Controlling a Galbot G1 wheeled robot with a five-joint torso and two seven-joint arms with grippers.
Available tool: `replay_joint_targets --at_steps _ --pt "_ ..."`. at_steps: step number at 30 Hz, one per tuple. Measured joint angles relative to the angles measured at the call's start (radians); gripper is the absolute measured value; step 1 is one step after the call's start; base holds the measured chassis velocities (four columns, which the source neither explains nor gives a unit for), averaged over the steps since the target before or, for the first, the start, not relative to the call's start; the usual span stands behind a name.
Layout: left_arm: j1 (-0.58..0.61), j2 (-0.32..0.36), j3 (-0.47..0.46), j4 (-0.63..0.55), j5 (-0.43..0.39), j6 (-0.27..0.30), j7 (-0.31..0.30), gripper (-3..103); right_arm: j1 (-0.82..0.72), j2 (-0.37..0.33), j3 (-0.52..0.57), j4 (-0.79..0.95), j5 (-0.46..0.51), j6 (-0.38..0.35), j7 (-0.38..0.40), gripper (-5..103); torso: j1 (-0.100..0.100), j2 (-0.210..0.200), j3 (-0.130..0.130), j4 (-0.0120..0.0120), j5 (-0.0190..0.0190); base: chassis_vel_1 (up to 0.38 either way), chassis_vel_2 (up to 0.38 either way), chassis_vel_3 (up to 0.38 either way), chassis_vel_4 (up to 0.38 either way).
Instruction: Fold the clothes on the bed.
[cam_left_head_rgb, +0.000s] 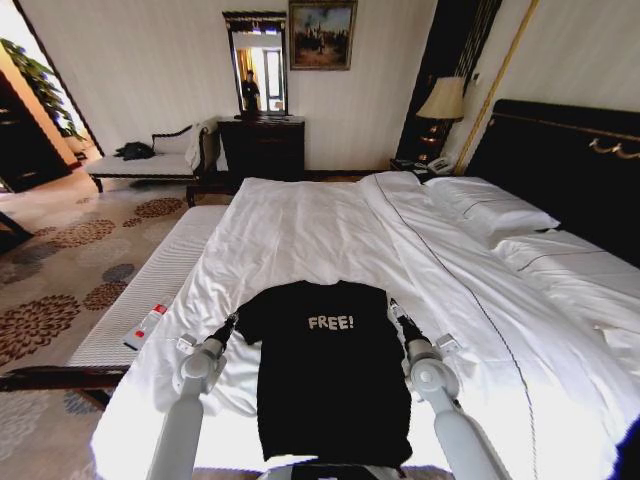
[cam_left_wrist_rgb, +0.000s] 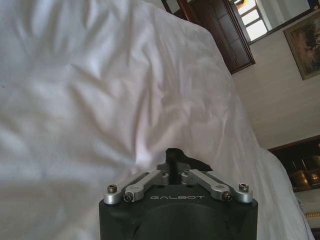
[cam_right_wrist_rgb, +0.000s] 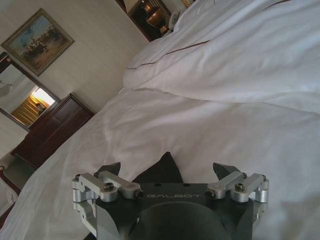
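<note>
Bench (cam_left_head_rgb: 150, 290), white-cushioned with a dark frame, stands along the left side of the bed (cam_left_head_rgb: 330, 230); a small white-and-red object (cam_left_head_rgb: 146, 326) lies on its near end. Left end effector (cam_left_head_rgb: 228, 323) sits at the left sleeve of the T-shirt (cam_left_head_rgb: 325, 385), low against the sheet; in the left wrist view the left end effector (cam_left_wrist_rgb: 173, 156) has its fingers drawn together on a dark peak of cloth, clamped on the shirt's edge, with rumpled white sheet beyond. T-shirt: black, short-sleeved, "FREE!" in white across the chest, laid flat and face up on the near part of the bed, collar toward the dresser wall, hem toward the robot. Right end effector (cam_left_head_rgb: 396, 311) sits at the right sleeve, just beside the shoulder; in the right wrist view the right end effector (cam_right_wrist_rgb: 170, 170) has its fingers spread apart, a point of black T-shirt (cam_right_wrist_rgb: 162, 170) fabric rising between them, contact not clear. Bed: white sheet and duvet, white pillows (cam_left_head_rgb: 490, 210) at the far right by the dark headboard. Beyond the bed: dark dresser (cam_left_head_rgb: 262, 145) with mirror, framed painting (cam_left_head_rgb: 322, 35) and a lamp (cam_left_head_rgb: 443, 100) at the far wall.
</note>
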Motion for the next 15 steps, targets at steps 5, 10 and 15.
replay_joint_targets --at_steps 5,10,15 --pt "0.001 0.016 0.017 -0.006 0.011 0.000 0.000 0 0.004 0.002 -0.006 -0.003 0.000 0.000 0.002 100 0.000 0.000 0.000 0.0001 0.0001 0.000 0.000 0.000 0.000" --pt "-0.020 0.072 0.080 -0.013 0.039 -0.007 0.004 0 0.005 -0.002 -0.007 -0.006 0.000 -0.001 0.006 100 0.000 0.000 0.000 0.0000 -0.0001 0.000 0.000 0.000 0.000" --pt "-0.078 0.158 0.174 -0.041 0.043 -0.009 -0.004 0 0.008 -0.005 -0.007 -0.008 0.001 -0.001 0.010 100 0.000 0.000 0.000 0.0000 0.0000 0.000 0.000 0.000 0.000"
